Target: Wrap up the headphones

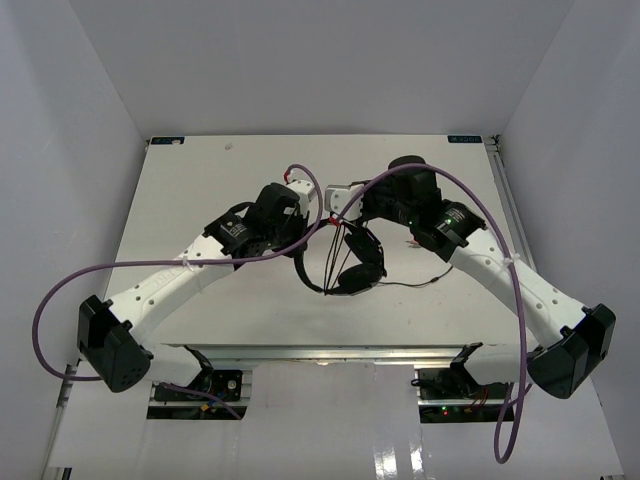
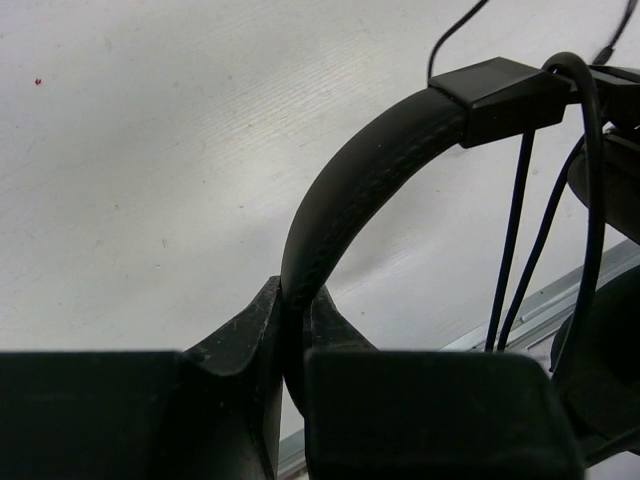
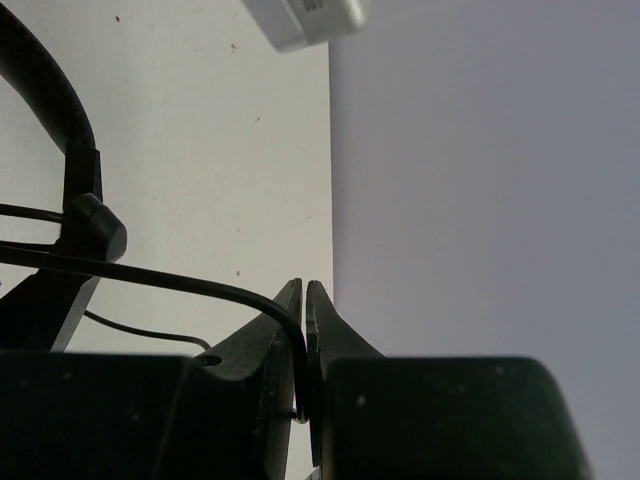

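The black headphones [image 1: 352,272] hang above the middle of the table between both arms. My left gripper [image 1: 303,238] is shut on the padded headband [image 2: 350,190], which rises from between its fingers [image 2: 255,330] and arcs right to a slider block [image 2: 500,95]. Two cord strands [image 2: 515,230] hang down beside an earcup [image 2: 610,360] at the right edge. My right gripper [image 1: 350,215] is shut on the thin black cord [image 3: 180,280], which bends down between its fingers [image 3: 340,335]. The headband's end [image 3: 50,90] shows at the left of the right wrist view. The rest of the cord [image 1: 420,285] trails right on the table.
Thick purple arm cables [image 1: 470,200] loop over both arms. A white arm part [image 3: 310,20] sits just beyond the right fingertips. The table's metal front edge [image 2: 560,300] lies under the headphones. White walls [image 3: 480,180] enclose the table [image 1: 200,180].
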